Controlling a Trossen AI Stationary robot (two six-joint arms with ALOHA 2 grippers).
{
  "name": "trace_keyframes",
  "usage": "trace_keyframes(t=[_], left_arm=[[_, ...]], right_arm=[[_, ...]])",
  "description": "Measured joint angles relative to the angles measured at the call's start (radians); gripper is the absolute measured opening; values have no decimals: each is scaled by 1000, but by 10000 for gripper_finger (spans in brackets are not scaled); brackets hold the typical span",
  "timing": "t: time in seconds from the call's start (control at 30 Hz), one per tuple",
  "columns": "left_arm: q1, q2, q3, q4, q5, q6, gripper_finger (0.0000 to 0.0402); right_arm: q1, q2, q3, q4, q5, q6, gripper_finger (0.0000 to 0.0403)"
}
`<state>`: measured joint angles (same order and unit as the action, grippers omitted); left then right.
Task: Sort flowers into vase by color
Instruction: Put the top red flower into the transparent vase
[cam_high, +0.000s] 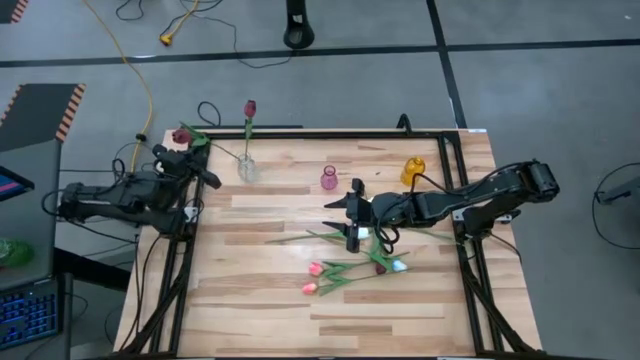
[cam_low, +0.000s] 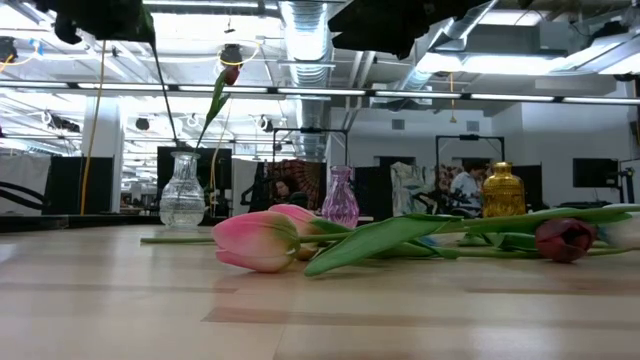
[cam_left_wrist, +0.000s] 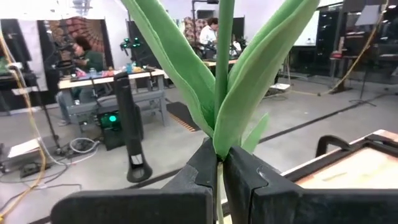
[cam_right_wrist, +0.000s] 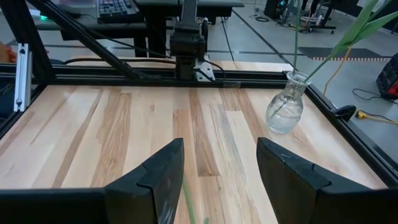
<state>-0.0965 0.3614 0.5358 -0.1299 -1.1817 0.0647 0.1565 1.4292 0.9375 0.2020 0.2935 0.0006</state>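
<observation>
Pink tulips, dark red tulip, amber vase.

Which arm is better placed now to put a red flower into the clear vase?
Left. The left gripper is shut on a red tulip close to the clear vase. The right gripper is open, farther away over the loose flowers.

Vases: three, near far edge of tabletop – clear vase, pink vase, amber vase. Dark red tulips: three visible. Pink tulips: two. White: at least one.
</observation>
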Motion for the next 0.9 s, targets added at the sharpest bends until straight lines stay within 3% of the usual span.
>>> trace_keyframes(t=[0.2, 0.6, 0.9], left_arm=[[41, 19, 0, -48, 49, -77, 0], [126, 178, 0, -46, 51, -162, 4], [134, 197, 0, -45, 60, -202, 82]], right_arm=[[0, 0, 0, 0, 0, 0, 227], [0, 0, 0, 0, 0, 0, 227], [0, 0, 0, 0, 0, 1, 227]])
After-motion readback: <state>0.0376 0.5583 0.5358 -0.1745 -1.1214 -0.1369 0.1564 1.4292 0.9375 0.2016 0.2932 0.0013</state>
